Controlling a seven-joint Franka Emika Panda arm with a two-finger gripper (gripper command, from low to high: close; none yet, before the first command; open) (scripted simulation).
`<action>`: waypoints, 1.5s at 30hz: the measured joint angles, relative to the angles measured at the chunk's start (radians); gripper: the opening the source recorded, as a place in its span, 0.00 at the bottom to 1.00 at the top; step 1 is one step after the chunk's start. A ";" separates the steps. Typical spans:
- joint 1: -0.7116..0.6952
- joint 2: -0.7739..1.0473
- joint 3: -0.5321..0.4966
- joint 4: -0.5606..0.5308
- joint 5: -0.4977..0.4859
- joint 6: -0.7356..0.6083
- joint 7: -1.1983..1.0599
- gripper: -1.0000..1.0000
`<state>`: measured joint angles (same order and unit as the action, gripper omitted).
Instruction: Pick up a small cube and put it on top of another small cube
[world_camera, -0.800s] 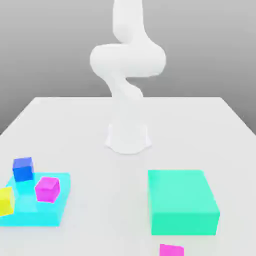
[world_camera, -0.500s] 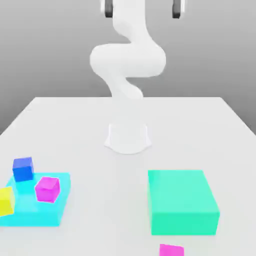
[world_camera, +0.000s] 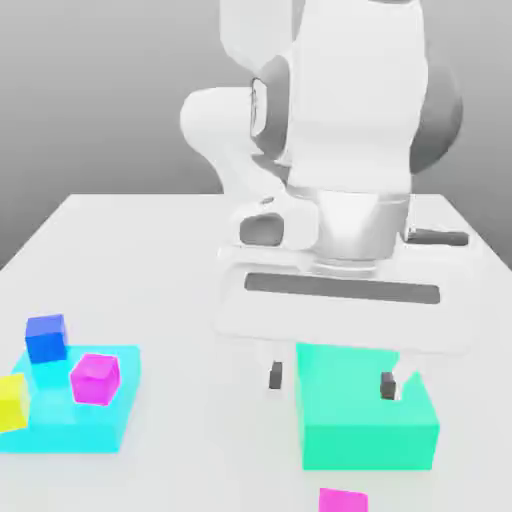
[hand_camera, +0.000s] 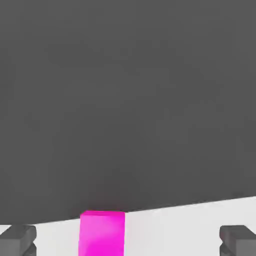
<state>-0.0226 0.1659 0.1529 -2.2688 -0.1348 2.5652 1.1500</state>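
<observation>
The gripper (world_camera: 331, 380) hangs low over the white desk (world_camera: 150, 250), its two dark fingertips (world_camera: 275, 377) spread wide apart with nothing between them — released. In the exterior view the white hand fills the middle of the scene, and its fingertips come down in front of the far edge of a large teal block (world_camera: 368, 420) that sits on the desk toward the exterior view's right.

Near that view's bottom edge, just in front of the teal block, lies a magenta cube (world_camera: 343, 500), partly cut off by the frame. The hand view shows a magenta cube (hand_camera: 102, 234) on the desk, lying between the two grey fingertips (hand_camera: 18, 239) though nearer one of them and touching neither — probably the same cube, though that is hard to confirm.

On the exterior view's left a flat cyan pad (world_camera: 70, 412) carries another magenta cube (world_camera: 95, 379). A blue cube (world_camera: 46, 338) sits at the pad's far corner and a yellow cube (world_camera: 12, 402) at its outer edge, cropped by the frame. All three are well apart from the gripper.
</observation>
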 joint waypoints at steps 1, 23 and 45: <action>0.004 0.036 0.000 0.001 0.001 0.010 0.009 0.50; -0.004 0.160 -0.028 -0.029 0.028 0.053 0.042 0.00; -0.376 -0.189 -0.292 -0.414 0.130 0.095 0.035 1.00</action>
